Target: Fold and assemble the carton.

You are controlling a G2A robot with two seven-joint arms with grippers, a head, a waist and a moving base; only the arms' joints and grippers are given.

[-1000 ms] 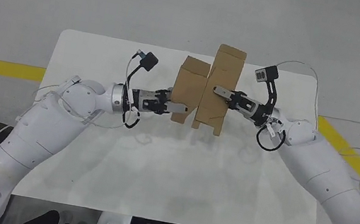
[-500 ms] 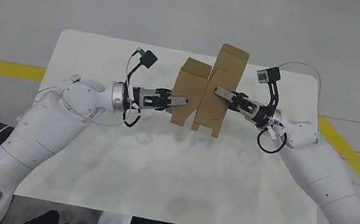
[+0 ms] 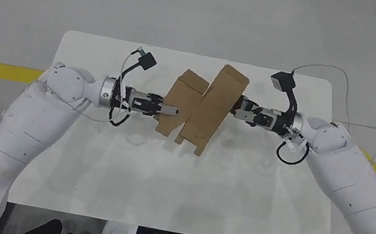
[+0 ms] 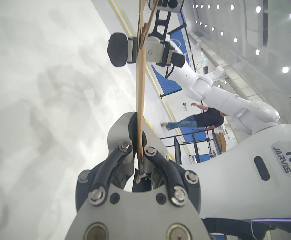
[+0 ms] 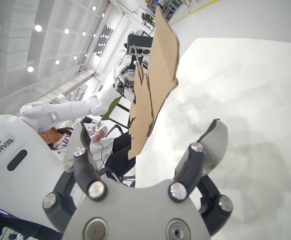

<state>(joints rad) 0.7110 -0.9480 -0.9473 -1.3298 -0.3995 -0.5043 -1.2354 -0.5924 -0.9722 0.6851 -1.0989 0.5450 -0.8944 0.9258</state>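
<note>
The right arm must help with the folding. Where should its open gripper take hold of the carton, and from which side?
Probably the free edge of the carton that faces the right gripper, coming in from the side opposite the left gripper. The carton is a thin, flattened sheet clamped by the left gripper at its other edge, so one finger can go on each face.

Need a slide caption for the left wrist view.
Left gripper, jaws shut on the edge of the flat cardboard carton; right gripper open at the far end.
</note>
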